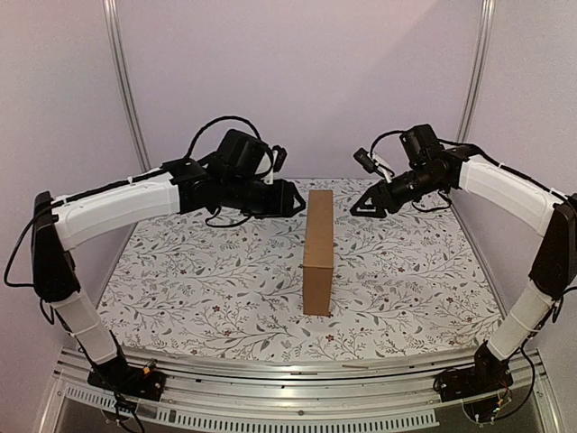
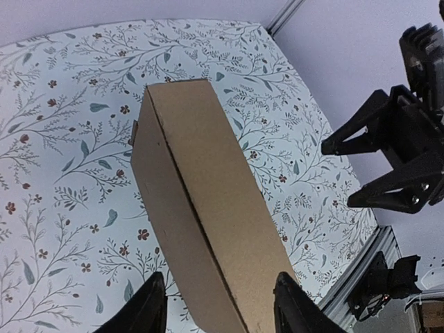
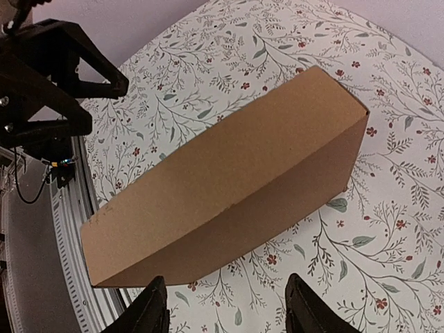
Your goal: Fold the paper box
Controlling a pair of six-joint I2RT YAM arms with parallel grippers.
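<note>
Beside paper box [image 1: 317, 253], jaws apart, empty.

Left wrist view apparently crops the paper box [image 2: 215, 201].

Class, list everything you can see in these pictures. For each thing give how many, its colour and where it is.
paper box: one, plain brown, standing on a narrow long side, mid-table
table cover: one, white with grey leafy print, over the table
metal rail: one, silver, along the near edge
left arm: one, white and black, reaching in from the left
right arm: one, white and black, reaching in from the right
left claw: one, black, open, left of the box's far end, apart
right claw: one, black, open, right of it, apart
</note>
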